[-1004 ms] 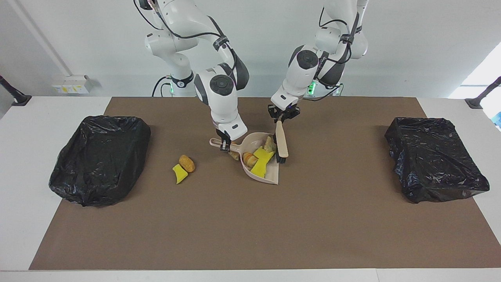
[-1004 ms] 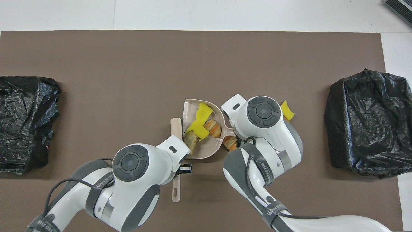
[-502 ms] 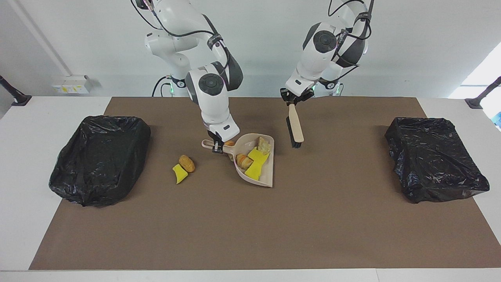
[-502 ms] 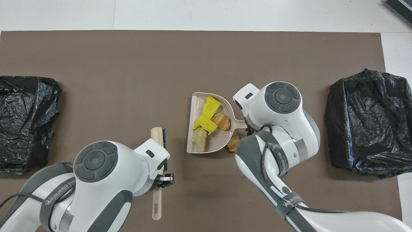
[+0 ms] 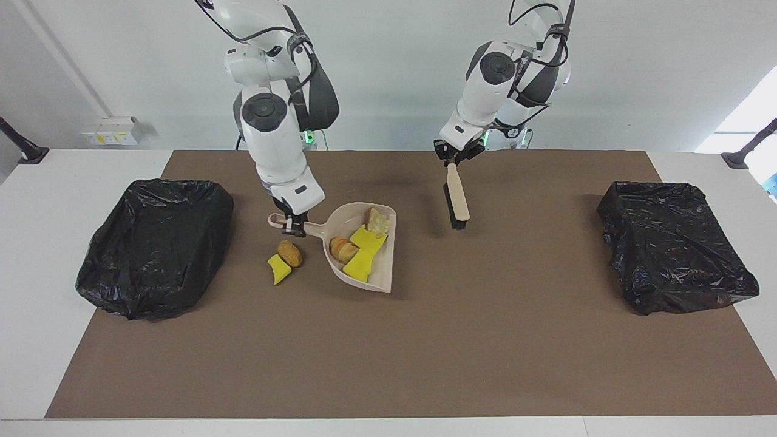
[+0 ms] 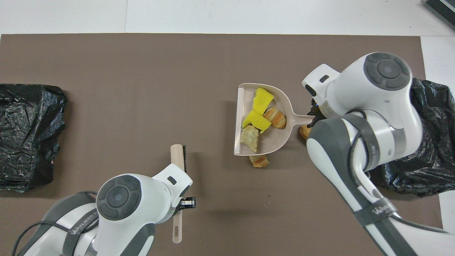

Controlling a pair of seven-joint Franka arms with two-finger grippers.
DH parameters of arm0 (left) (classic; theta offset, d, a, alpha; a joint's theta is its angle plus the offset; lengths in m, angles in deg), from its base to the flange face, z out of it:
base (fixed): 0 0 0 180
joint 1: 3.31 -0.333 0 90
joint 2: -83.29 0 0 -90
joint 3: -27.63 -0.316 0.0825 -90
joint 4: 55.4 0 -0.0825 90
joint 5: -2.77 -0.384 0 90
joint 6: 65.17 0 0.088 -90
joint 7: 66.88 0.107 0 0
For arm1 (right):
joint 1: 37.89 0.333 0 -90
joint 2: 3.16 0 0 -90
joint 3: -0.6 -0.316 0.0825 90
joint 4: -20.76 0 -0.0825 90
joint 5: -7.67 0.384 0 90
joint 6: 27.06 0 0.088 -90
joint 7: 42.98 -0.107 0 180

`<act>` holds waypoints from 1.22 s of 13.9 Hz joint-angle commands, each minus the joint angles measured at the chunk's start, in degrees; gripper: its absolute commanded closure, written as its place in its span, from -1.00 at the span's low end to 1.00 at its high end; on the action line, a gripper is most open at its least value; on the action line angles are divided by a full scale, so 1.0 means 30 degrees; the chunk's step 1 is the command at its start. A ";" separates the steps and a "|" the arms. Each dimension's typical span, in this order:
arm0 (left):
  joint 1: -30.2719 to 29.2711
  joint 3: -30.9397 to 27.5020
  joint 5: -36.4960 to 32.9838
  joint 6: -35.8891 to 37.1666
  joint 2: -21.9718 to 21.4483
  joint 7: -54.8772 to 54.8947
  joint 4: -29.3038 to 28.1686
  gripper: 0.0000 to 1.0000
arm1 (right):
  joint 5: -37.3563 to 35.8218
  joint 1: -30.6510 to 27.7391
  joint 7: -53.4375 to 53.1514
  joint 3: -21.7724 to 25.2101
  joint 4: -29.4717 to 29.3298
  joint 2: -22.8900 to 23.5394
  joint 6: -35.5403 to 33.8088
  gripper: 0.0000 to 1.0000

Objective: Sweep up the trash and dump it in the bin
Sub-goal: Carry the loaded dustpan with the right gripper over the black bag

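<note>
I see the right hand (image 5: 294, 229) clamped on the handle of the beige plastic dustpan (image 5: 383, 274), holding it up over the brown mat (image 5: 388, 352) that covers the white desk (image 5: 36, 255), toward the right arm's end. The pan tilts, with its open lip toward the left arm's end. Four pieces of trash ride in it: two bright yellow sponge wedges (image 6: 259, 111), an orange-brown bread-like roll (image 6: 275, 117) and a pale tan lump (image 6: 251, 138).

Three more pieces are out of the pan. A tan bread lump (image 5: 289, 253) and a yellow wedge (image 5: 278, 269) lie touching each other on the mat, between the dustpan and the black-bagged bin (image 5: 155, 246) at the right arm's end. In the overhead view another orange-brown chunk (image 6: 258, 161) shows just at the pan's edge on the side nearer the robots; the facing view does not show it.

The left hand (image 5: 452, 159) is closed on the handle of the beige brush with black bristles (image 5: 456, 203), which hangs tilted above the mat, clear of the dustpan, head down. A second black-bagged bin (image 5: 674, 249) sits at the left arm's end of the desk.
</note>
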 commanded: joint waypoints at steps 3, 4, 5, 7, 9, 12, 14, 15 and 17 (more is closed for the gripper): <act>0.1105 -0.0040 -0.0438 -0.1299 0.0196 -0.0409 -0.0719 1.00 | 0.0128 -0.3356 0.3601 -0.0084 -0.0829 -0.0438 -0.1011 1.00; 0.1167 -0.0040 -0.0438 -0.1299 0.0341 -0.0380 -0.0835 1.00 | 0.0128 -0.4321 0.4074 -0.0055 -0.0859 -0.0554 -0.1040 1.00; 0.1312 -0.0040 -0.0438 -0.1502 0.0546 -0.0409 -0.0895 1.00 | 0.0070 -0.5259 0.4456 -0.0055 -0.0830 -0.0613 -0.1185 1.00; 0.1694 -0.0040 -0.0438 -0.2553 0.1306 -0.1077 -0.1041 1.00 | -0.0192 -0.6930 0.6294 -0.0026 -0.0859 -0.0614 -0.1217 1.00; 0.1840 -0.0040 -0.0438 -0.3084 0.1893 -0.1727 -0.1100 1.00 | -0.0281 -0.8774 0.7881 0.0149 -0.0888 -0.0614 -0.0982 1.00; 0.1841 -0.0040 -0.0409 -0.2940 0.1896 -0.1523 -0.1276 1.00 | -0.0311 -1.1208 1.1216 0.0471 -0.0976 -0.0643 -0.0923 1.00; 0.1812 -0.0040 -0.0438 -0.2765 0.1896 -0.1493 -0.1276 -0.63 | -0.1329 -1.2208 1.2424 0.0822 -0.1473 -0.0672 -0.1040 1.00; 0.1754 -0.0040 -0.0409 -0.2561 0.1925 -0.1493 -0.1218 -1.00 | -0.2235 -1.2502 1.3241 0.1085 -0.1474 -0.0818 -0.1185 1.00; 0.1433 -0.0098 -0.0409 -0.1276 0.1954 -0.1493 -0.0577 -1.00 | -0.3675 -1.2534 1.4856 0.1204 -0.1271 -0.1519 -0.1216 1.00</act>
